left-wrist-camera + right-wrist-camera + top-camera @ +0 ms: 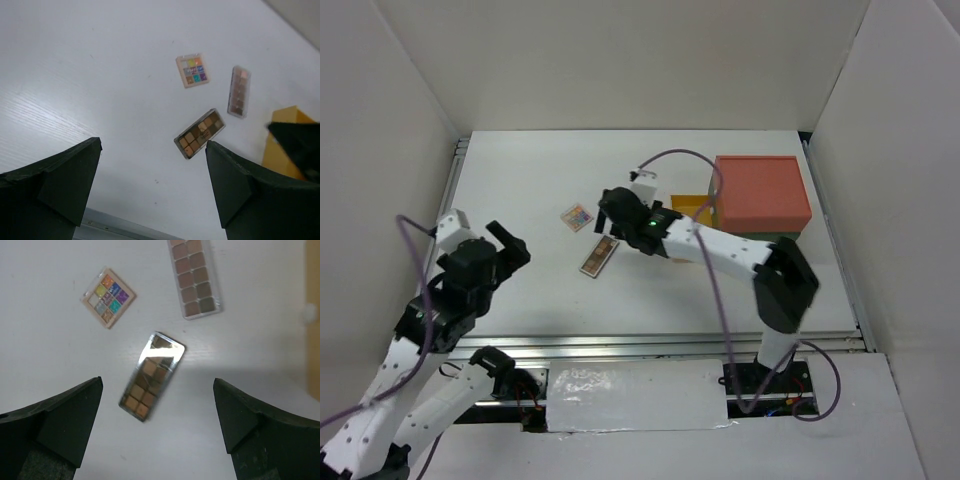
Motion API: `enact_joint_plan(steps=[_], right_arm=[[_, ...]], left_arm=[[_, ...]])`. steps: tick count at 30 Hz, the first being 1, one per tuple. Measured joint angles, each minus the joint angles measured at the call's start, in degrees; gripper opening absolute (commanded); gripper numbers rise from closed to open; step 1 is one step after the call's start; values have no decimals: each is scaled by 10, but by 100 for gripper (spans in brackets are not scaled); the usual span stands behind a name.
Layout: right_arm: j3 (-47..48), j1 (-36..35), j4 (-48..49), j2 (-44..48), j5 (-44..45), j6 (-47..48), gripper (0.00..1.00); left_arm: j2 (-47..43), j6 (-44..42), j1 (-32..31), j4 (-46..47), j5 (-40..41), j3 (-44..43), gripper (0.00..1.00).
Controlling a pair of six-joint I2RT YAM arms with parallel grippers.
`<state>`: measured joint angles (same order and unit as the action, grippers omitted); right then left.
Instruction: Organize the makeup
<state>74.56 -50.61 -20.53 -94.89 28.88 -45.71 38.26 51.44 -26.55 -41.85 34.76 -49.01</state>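
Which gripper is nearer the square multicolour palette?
Right. The right gripper hovers just beside the square multicolour palette; the left gripper sits farther off to its left.

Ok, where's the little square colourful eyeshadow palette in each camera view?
Top external: the square palette lies a little left of centre, in the middle of the picture's height.
Left wrist: it is in the upper middle, beyond the open jaws.
Right wrist: it is at the upper left, turned like a diamond.
Shared landmark: the brown palette lies just below it in every view.
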Motion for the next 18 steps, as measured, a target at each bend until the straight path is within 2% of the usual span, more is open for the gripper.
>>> enact_joint_plan(steps=[4,7,11,18], right_arm=[[238,-30,-101,-225,36,-92,100],[356,-50,-157,-343,46,-142,100],[363,-66,-212,-385,55,-184,100],[360,-63,-227,-384,54,-223,99]], left_arm=[[-43,-29,1,-59,15,-88,99],[-38,-66,1,-67,28,-115,99],[-27,-106,1,-76,25,-89,99],[-28,-143,2,-72,5,-68,99]])
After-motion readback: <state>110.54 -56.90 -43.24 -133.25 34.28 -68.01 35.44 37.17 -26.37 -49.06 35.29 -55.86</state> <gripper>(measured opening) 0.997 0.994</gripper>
